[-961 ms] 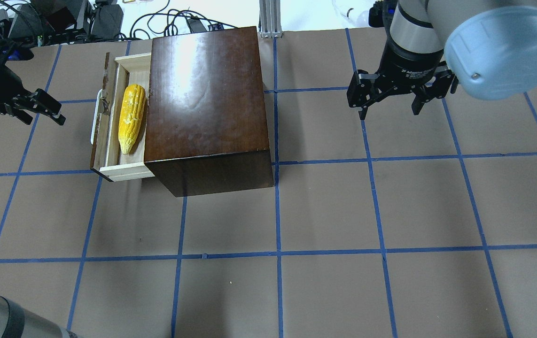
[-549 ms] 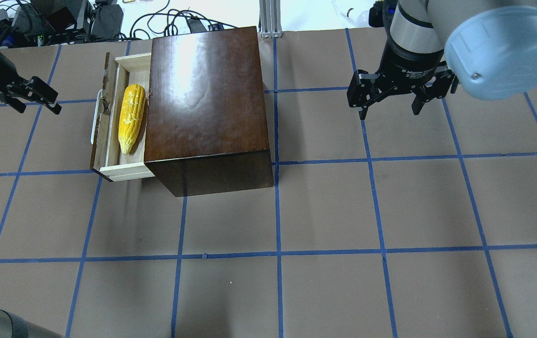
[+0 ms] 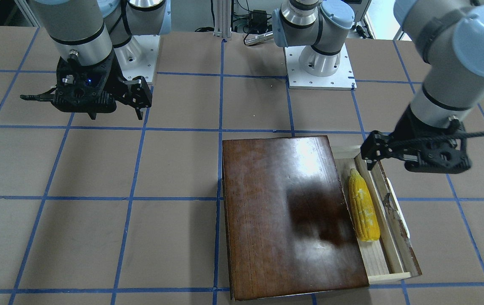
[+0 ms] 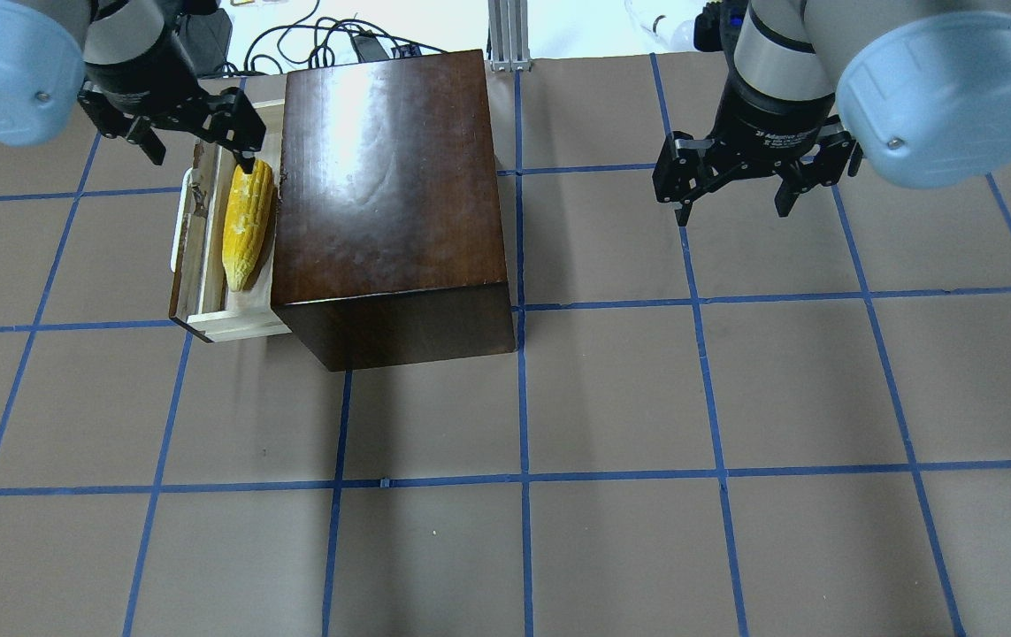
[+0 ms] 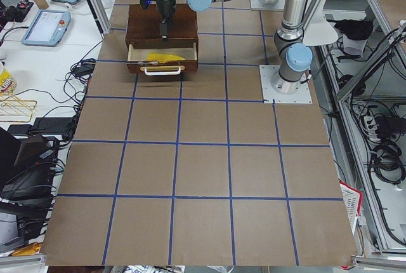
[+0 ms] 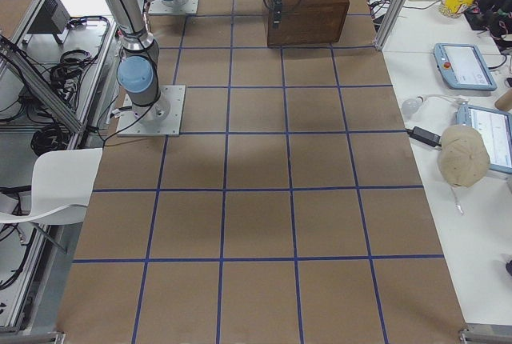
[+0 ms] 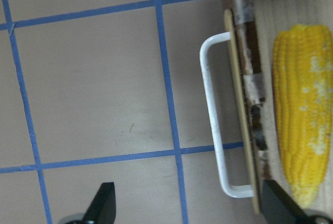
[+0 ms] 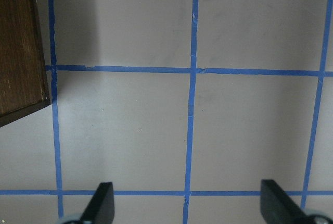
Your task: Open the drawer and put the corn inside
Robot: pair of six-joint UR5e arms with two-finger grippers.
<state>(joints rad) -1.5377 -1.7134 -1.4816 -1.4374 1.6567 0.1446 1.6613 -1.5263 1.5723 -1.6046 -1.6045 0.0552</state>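
1. Overhead: the drawer point(image 4: 235, 323) stood pulled out from the left side of the dark box point(image 4: 390, 195). The corn point(image 4: 247, 226) lay lengthwise in it, just beside the box wall. The left gripper point(image 4: 198, 150) hung over the drawer's far end, its fingers spread wide and holding nothing. One finger sat over the corn's blunt end, but did not touch it. The right gripper point(image 4: 733, 212) hung over the table point(image 4: 611, 398), well apart from the box, also spread wide and empty.
2. Front-facing: the corn lay in the drawer between the box and the chipped front panel. The left gripper was over the drawer end nearest the robot.
3. Exterior left: the drawer faced the camera, open, with the yellow corn in it and the left gripper above.
4. Exterior right: only the box's closed sides showed, with the right gripper near it. The drawer and corn were hidden.
5. Left wrist: two fingertips stood far apart at the lower edge, gripping nothing. Below them were the white handle point(image 7: 214, 130) and the corn in the drawer.
6. Right wrist: the fingertips stood far apart over bare table and tape lines point(image 8: 192, 130). A box corner showed at the left.
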